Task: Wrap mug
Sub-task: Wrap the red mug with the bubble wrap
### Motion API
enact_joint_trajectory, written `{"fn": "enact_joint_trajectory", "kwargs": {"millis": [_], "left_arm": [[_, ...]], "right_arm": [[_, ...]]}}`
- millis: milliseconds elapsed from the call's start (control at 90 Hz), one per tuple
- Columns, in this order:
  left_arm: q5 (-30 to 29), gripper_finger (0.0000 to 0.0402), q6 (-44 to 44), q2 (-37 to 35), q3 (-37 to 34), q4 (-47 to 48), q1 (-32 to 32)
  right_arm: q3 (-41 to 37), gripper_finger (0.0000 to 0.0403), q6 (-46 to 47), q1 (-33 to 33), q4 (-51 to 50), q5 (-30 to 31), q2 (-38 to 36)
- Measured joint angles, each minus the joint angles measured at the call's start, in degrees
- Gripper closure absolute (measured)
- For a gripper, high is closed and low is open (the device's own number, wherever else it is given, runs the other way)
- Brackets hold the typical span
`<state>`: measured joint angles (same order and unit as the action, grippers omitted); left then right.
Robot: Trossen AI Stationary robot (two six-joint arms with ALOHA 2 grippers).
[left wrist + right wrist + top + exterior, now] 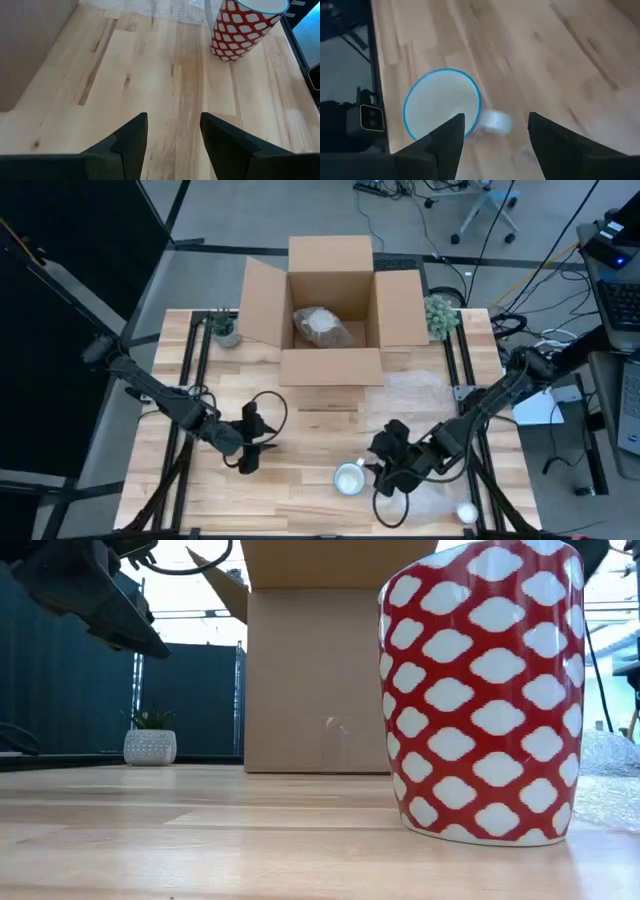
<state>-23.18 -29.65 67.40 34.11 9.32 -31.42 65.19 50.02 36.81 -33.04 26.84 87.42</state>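
Note:
The mug (485,690) is red with white diamond spots, a blue rim and a white inside. It stands upright on its base on the wooden table (300,420), near the front edge (349,477). My right gripper (495,135) hovers open just above it, and the white handle (496,121) shows between the fingers. I see no touch. My left gripper (172,135) is open over bare wood to the mug's left (250,445), and the mug (240,30) lies ahead of it. A sheet of bubble wrap (415,383) lies flat to the right of the mug.
An open cardboard box (332,310) at the far middle holds a bubble-wrapped bundle (322,326). Small potted plants (225,328) (440,315) flank the box. A small white object (467,511) lies at the front right. Black rails (190,370) run along both table sides.

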Motion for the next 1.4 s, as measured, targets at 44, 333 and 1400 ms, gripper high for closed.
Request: {"fn": "enact_joint_trajectory", "kwargs": {"millis": [44, 333, 1400], "left_arm": [[0.0, 0.023, 0.0, 0.0, 0.0, 0.0, 0.0], [0.0, 0.023, 0.0, 0.0, 0.0, -1.2, 0.0], [-0.1, 0.023, 1.6, 0.0, 0.0, -1.3, 0.0]], "right_arm": [[0.2, 0.0202, -2.7, -0.7, -0.2, -0.3, 0.1], [10.0, 0.0202, -16.3, -3.4, -1.5, -7.9, 5.6], [31.4, 0.039, -19.7, -11.1, -37.2, -20.6, 25.7]]}}
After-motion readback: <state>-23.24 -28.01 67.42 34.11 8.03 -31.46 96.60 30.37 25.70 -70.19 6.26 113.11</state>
